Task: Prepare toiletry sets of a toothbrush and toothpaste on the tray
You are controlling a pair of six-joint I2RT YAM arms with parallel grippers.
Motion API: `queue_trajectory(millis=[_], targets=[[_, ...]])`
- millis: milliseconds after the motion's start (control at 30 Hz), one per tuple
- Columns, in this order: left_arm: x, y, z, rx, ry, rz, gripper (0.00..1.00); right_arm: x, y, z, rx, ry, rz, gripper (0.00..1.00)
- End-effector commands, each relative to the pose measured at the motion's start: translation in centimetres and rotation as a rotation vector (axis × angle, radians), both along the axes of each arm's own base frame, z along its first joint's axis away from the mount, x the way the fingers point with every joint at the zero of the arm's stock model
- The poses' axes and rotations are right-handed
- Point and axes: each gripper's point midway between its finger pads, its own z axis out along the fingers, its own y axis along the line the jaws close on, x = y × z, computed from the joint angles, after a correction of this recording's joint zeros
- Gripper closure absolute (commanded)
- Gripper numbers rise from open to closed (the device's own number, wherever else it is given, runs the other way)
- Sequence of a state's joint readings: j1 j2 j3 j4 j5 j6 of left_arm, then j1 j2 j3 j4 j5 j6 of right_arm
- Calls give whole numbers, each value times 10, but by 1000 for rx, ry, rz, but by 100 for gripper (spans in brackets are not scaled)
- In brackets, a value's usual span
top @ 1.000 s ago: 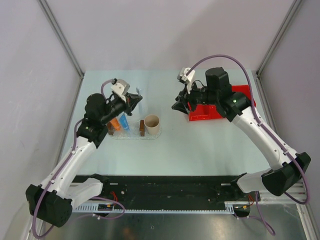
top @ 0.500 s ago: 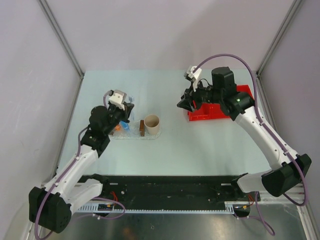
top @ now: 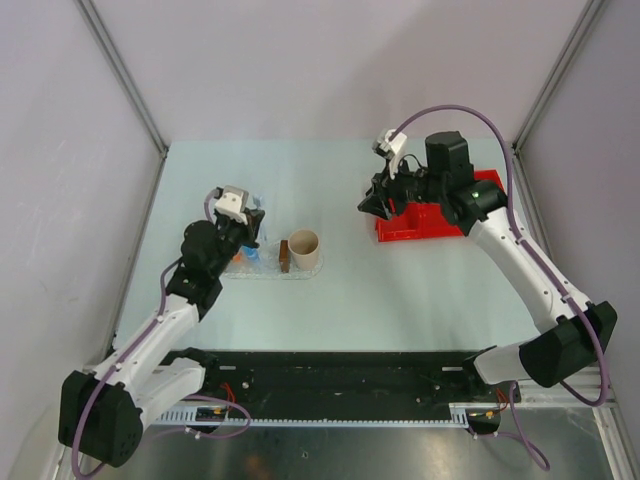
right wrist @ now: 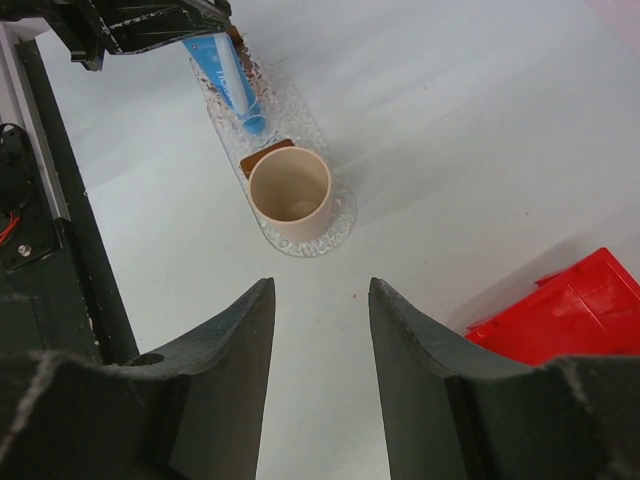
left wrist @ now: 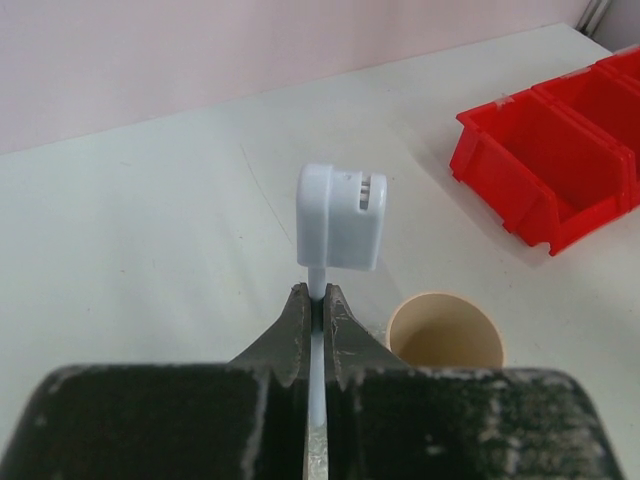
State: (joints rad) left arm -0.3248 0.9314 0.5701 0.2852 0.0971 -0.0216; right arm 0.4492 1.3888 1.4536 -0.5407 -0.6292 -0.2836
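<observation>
In the left wrist view my left gripper (left wrist: 316,293) is shut on the thin stem of the pale blue toothbrush (left wrist: 340,215), its head standing just past the fingertips. From above, that gripper (top: 250,222) hovers over the left end of the clear bumpy tray (top: 318,268). A blue toothpaste (right wrist: 225,70) tube leans on the tray (right wrist: 335,225), and an orange toothpaste (top: 241,257) tube shows partly under the arm. My right gripper (right wrist: 320,285) is open and holds nothing. It hangs over bare table to the right of the tray (top: 370,205).
A beige cup (top: 304,247) stands on the tray's right end, with a brown block (top: 284,255) beside it. A red divided bin (top: 430,218) sits at the back right, under my right arm. Metal frame posts run along both sides.
My left gripper has drawn back toward the near left with the toothbrush still in it. My right gripper has shifted slightly right toward the red bin, jaws unchanged.
</observation>
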Motion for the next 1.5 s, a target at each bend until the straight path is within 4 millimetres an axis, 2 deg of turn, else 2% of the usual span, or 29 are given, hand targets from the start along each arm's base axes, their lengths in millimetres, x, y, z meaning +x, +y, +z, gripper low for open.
queue_trajectory(millis=[0,300,600,1233,1467], targets=[[4,2,9,-49,-39,23,100,3,4,6,29,-16,13,53],[3,1,-7,-33,-20,12,100,4,4,4,28,-9,14,53],[6,-3,-13,-33,-25,-5,100,3,4,-1,22,4,21,53],[18,-8,-33,-5,-11,-14,100,3,4,2,26,-11,21,53],[21,-7,-39,8,-7,-10,100,5,3,-3,17,2,22,53]])
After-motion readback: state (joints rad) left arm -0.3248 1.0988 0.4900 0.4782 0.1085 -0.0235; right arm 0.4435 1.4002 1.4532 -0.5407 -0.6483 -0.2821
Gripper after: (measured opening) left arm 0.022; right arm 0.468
